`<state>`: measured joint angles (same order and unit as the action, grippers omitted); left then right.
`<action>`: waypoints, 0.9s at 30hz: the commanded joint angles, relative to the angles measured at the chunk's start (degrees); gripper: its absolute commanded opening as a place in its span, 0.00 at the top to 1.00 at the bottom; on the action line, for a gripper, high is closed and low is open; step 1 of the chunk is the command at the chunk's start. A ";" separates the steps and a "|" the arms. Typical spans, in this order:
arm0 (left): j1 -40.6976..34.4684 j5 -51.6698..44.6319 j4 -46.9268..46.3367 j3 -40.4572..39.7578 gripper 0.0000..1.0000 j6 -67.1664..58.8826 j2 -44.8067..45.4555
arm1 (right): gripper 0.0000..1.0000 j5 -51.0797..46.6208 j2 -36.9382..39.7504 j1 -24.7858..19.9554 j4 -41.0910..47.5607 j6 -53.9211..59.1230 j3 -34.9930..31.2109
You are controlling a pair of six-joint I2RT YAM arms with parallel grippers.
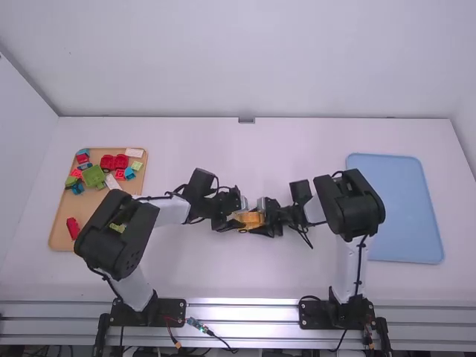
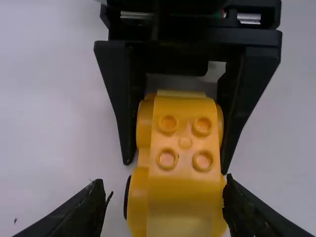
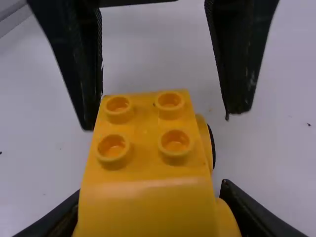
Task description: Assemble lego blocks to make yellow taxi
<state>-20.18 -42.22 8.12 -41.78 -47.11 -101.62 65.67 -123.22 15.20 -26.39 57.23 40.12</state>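
Observation:
Near the middle of the table in the high view, a yellow car body point(image 1: 251, 220) lies between my left gripper point(image 1: 232, 219) and my right gripper point(image 1: 266, 220). In the left wrist view, the car body point(image 2: 185, 129) shows several studs on top and rounded sides, and my left gripper point(image 2: 165, 182) stands open around its near end, a gap on one side. My right gripper point(image 3: 150, 190) is shut on the other end of the car body point(image 3: 143, 148) in the right wrist view. The car's underside is hidden.
A wooden tray point(image 1: 59, 223) at the left holds red, green, blue and white blocks, with a red block point(image 1: 72, 227) near its left edge. The left forearm passes over part of it. A blue tray point(image 1: 401, 208) lies at the right, beside the right arm.

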 commanded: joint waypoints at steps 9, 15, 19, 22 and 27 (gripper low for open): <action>11.21 -11.74 -3.39 5.46 0.25 -5.49 11.65 | 0.43 0.04 -0.96 -0.17 0.24 -0.07 0.35; 22.23 -16.41 -2.19 11.02 0.01 -5.44 21.14 | 0.16 0.13 -0.96 -0.15 0.24 -0.07 0.35; 28.85 -20.20 0.24 14.93 0.01 -4.81 26.08 | 0.06 0.42 -0.96 0.00 0.11 0.00 0.35; 31.98 -23.65 1.70 17.49 0.01 -4.98 28.46 | 0.04 0.37 -0.96 1.18 -0.96 -0.44 0.37; 33.73 -26.27 5.40 20.28 0.01 -4.81 29.20 | 0.05 0.00 -0.96 3.58 -3.76 -1.81 0.46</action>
<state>13.02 -64.25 12.99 -22.70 -51.72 -73.28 65.58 -123.22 17.69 -29.67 56.71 40.12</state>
